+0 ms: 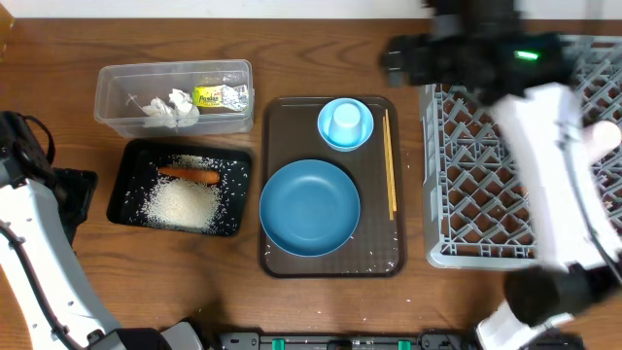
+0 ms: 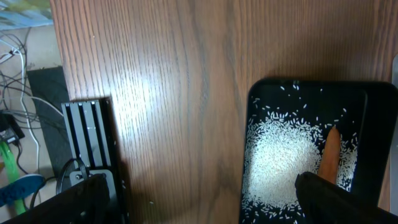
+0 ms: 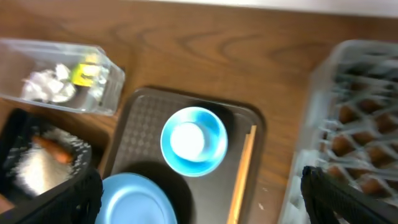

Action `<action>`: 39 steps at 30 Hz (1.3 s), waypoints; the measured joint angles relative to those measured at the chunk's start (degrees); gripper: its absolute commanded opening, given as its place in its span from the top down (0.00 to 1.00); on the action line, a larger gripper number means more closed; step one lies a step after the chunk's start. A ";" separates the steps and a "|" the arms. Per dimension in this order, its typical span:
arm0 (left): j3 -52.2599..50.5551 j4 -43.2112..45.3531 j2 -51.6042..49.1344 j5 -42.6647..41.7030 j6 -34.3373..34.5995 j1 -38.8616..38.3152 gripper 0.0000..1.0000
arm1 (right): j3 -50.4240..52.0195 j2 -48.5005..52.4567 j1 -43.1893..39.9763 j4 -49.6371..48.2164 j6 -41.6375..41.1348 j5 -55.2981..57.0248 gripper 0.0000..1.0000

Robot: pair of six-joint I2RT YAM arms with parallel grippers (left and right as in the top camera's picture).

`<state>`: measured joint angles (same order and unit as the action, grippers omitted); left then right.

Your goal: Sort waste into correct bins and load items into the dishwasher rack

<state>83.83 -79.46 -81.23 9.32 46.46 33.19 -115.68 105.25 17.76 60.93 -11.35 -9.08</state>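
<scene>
The clear box (image 1: 117, 97) holds the tissue (image 1: 170, 105) and the wrapper (image 1: 219, 95). The black tray (image 1: 124, 199) holds rice (image 1: 183, 204) and the carrot (image 1: 190, 175). The blue dish (image 1: 309, 207), the small bowl (image 1: 330, 141) with the light-blue cup (image 1: 345, 122) upside down in it, and the chopsticks (image 1: 390, 160) lie on a brown tray. The grey rack (image 1: 486, 209) stands at the right. A pinkish cup (image 1: 604, 136) shows at its far right edge. My right gripper (image 3: 202, 186) is open and empty above and to the right of the bowl (image 3: 214, 155). My left gripper (image 2: 199, 193) is open and empty, left of the black tray (image 2: 261, 93).
The brown serving tray (image 1: 282, 126) sits between the black tray and the rack. My right arm (image 1: 544, 165) is blurred and stretches over the rack. The table's left edge, with cables and a black stand (image 2: 93, 143), is close to my left gripper.
</scene>
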 measured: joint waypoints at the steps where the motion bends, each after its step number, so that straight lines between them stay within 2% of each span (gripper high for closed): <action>1: 0.00 0.02 0.00 -0.02 0.00 0.00 0.02 | 0.04 2.12 1.51 -1.27 -0.85 1.14 0.01; 8: 0.00 0.02 0.00 0.00 0.00 0.00 0.02 | 0.26 13.29 6.95 -8.31 -3.78 5.01 0.01; 18: 0.00 0.02 0.00 0.02 0.00 0.00 0.02 | 0.31 23.04 10.40 -8.02 -6.54 12.46 0.02; 22: 0.00 0.00 0.00 0.02 0.00 0.00 0.02 | 0.31 25.20 10.62 -6.69 -7.93 13.07 0.07; 25: 0.00 0.02 0.00 0.00 -0.02 0.00 0.02 | 0.37 25.97 10.62 -5.64 -8.87 13.51 0.16; 29: 0.00 0.00 0.00 0.02 0.00 0.00 0.02 | 0.37 26.05 10.60 -3.87 -10.01 13.60 0.19; 33: 0.00 0.00 0.00 0.00 0.00 0.00 0.02 | 0.37 26.05 10.60 -3.17 -10.54 12.92 0.30; 39: 0.00 0.00 0.00 0.02 0.00 0.00 0.02 | 0.37 26.05 10.62 -3.39 -10.86 12.20 0.37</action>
<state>83.83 -79.46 -81.23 9.34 46.46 33.19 -115.31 131.31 28.38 57.54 -22.22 3.11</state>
